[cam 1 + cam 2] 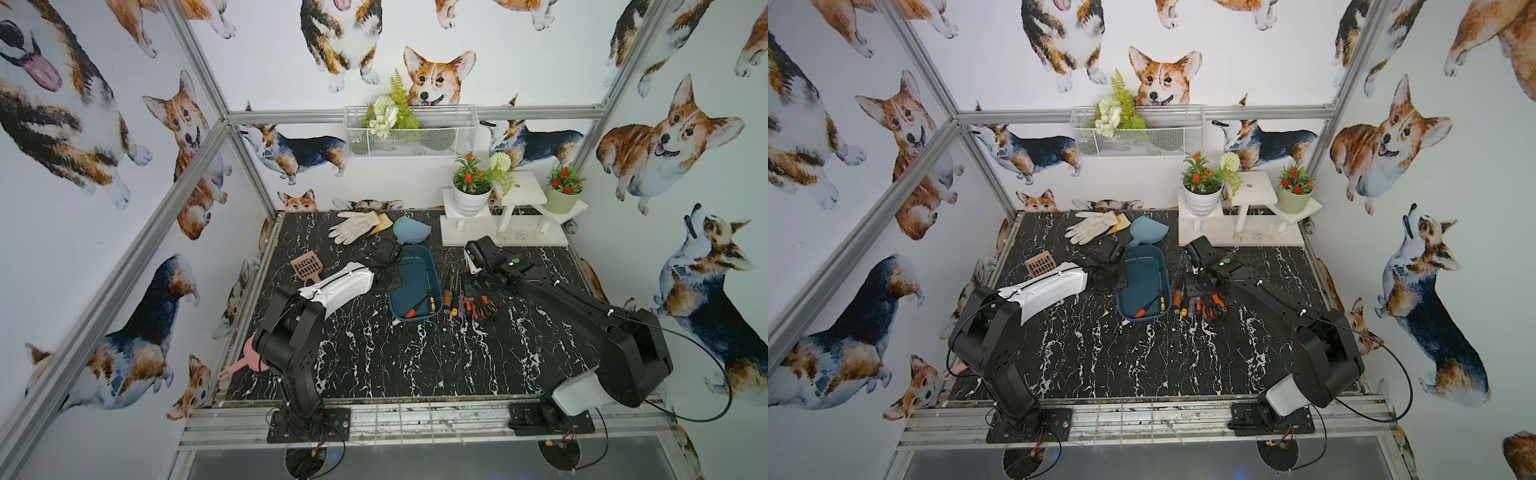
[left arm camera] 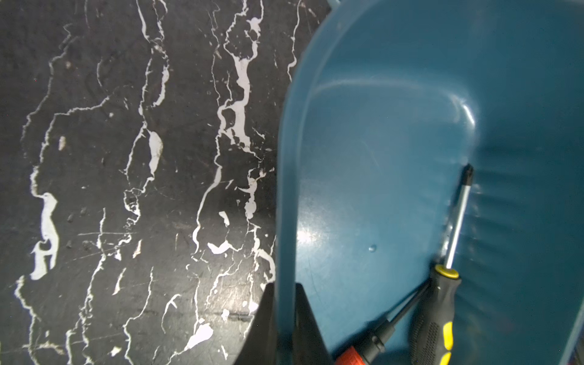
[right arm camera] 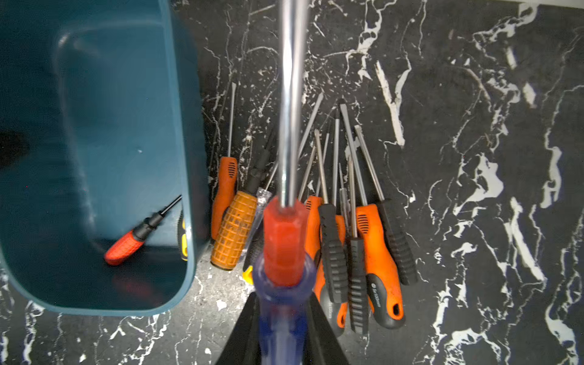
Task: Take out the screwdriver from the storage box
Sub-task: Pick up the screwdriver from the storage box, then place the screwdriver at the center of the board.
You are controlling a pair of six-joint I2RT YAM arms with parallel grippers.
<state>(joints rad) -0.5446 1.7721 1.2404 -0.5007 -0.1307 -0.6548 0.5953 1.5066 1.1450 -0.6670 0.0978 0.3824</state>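
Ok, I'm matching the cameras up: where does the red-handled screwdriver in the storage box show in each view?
In both top views: the red-handled screwdriver lies slantwise at the near end of the storage box.
Left wrist: the screwdriver is at the bottom edge, its handle cut off by the frame.
Right wrist: the screwdriver is lower left, on the box floor.
Shared landmark: the storage box's teal wall around it.

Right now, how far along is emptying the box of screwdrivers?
Done: a pile of screwdrivers lies on the table beside the storage box. In hand: the right gripper holds a blue-handled screwdriver above that pile; the left gripper pinches the box rim. Left: a red-handled screwdriver and a black-and-yellow screwdriver in the box.
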